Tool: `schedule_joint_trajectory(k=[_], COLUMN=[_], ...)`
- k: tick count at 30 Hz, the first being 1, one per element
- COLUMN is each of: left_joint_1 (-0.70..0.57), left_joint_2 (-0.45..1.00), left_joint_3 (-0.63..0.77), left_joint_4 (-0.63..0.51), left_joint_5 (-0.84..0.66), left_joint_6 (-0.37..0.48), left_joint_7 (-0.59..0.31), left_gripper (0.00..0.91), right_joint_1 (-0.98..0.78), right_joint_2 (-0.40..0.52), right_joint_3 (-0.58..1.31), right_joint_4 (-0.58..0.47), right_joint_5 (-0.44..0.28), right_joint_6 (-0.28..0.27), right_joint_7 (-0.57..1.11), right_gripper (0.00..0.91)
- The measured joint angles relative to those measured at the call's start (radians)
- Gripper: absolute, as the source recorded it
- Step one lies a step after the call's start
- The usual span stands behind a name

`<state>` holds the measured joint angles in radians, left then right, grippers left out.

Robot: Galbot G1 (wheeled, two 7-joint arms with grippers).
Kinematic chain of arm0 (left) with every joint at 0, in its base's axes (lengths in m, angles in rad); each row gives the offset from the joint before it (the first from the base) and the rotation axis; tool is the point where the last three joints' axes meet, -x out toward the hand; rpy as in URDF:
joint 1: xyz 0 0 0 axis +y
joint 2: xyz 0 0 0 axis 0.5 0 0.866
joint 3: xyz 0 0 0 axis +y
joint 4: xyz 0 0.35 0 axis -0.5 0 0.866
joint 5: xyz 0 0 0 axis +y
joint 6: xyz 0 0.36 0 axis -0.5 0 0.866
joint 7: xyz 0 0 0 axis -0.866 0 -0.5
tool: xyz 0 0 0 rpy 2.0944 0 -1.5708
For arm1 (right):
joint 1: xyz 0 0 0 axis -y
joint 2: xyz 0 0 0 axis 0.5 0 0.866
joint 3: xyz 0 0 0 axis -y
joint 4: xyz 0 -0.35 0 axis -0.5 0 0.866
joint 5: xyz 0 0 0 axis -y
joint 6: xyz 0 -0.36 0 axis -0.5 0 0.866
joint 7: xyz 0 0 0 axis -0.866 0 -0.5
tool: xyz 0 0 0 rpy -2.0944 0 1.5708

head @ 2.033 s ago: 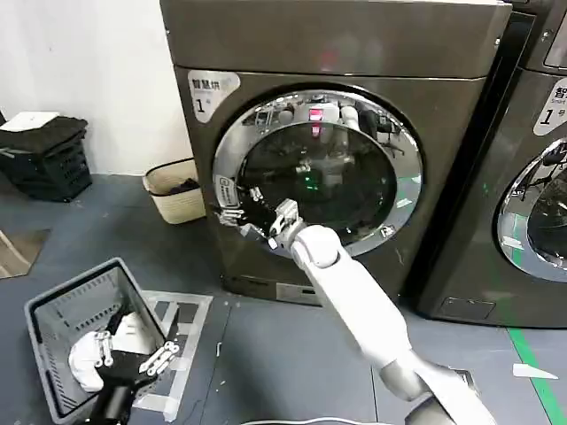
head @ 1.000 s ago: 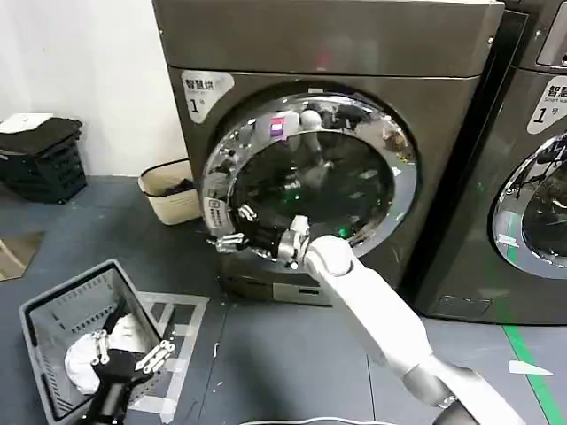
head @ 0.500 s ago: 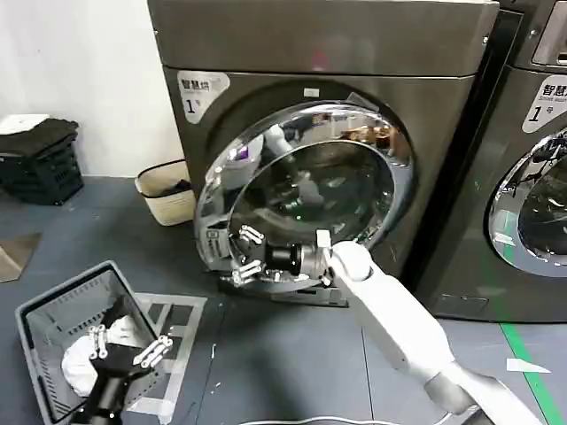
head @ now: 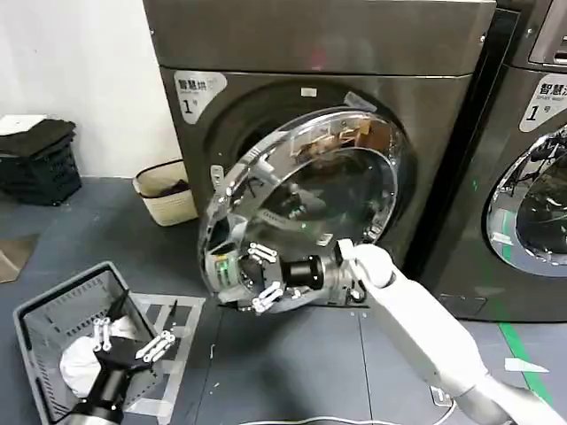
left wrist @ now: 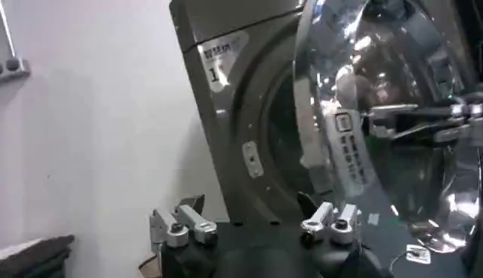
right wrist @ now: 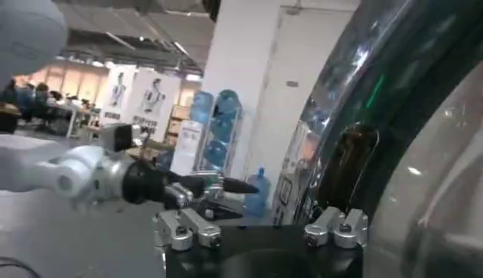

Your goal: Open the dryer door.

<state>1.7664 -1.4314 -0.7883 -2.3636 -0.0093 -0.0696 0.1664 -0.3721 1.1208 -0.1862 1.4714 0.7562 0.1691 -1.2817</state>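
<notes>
In the head view the door (head: 306, 208) stands partly swung out from the bronze-grey dryer (head: 319, 97), its chrome ring tilted so the edge toward 9 o'clock is away from the dark opening while the edge toward 3 o'clock stays at the machine. The right gripper (head: 262, 277) sits at about 7 o'clock on the ring, fingers spread apart against the chrome, its white arm running off toward 5 o'clock. The left gripper (head: 131, 341) hovers at lower left with its fingers apart, holding nothing, over a grey basket (head: 40, 319) on the floor. A second machine (head: 532, 177) stands at 3 o'clock, a wicker bin (head: 164, 190) near 9 o'clock of the dryer, and a black crate (head: 35, 164) farther out the same way. In the left wrist view the left gripper (left wrist: 253, 227) has its fingers apart with open air between them; beyond it the door (left wrist: 392, 121) is seen edge-on, clear of the dryer front (left wrist: 234, 113), and the right gripper (left wrist: 426, 121) lies on its face. In the right wrist view the right gripper (right wrist: 260, 230) shows fingers apart, one side right by the door's ring (right wrist: 355, 136), whose chrome mirrors the room.
</notes>
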Motion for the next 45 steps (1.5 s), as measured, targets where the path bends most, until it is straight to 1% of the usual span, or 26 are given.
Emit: schedule_joint_trajectory(k=[6,11,20,32,45], left_joint_1=[0.000,-0.015,-0.070,-0.226,-0.464], left_joint_2=[0.005,0.020,0.077,0.257,0.451], left_joint_3=[-0.003,-0.011,-0.034,0.009,0.113], left_joint_4=[-0.009,-0.011,0.003,0.077,0.232], left_joint_5=[-0.004,-0.038,-0.169,-0.322,-0.420], left_joint_6=[0.005,0.022,0.081,0.149,0.161], left_joint_7=[0.010,0.018,0.040,0.089,0.147], left_gripper=[0.907,0.907,0.907,0.907,0.907], right_joint_1=[-0.013,-0.025,-0.047,-0.097,-0.208], right_joint_2=[-0.042,-0.080,-0.137,-0.197,-0.259], right_joint_3=[0.012,0.024,0.048,0.112,0.252], right_joint_4=[0.045,0.081,0.133,0.181,0.180], right_joint_5=[0.027,0.037,0.060,0.086,0.081], right_joint_6=[-0.002,-0.003,0.007,0.007,0.001], right_joint_7=[-0.055,-0.094,-0.131,-0.128,-0.108], right_gripper=[0.907,0.907,0.907,0.907,0.907])
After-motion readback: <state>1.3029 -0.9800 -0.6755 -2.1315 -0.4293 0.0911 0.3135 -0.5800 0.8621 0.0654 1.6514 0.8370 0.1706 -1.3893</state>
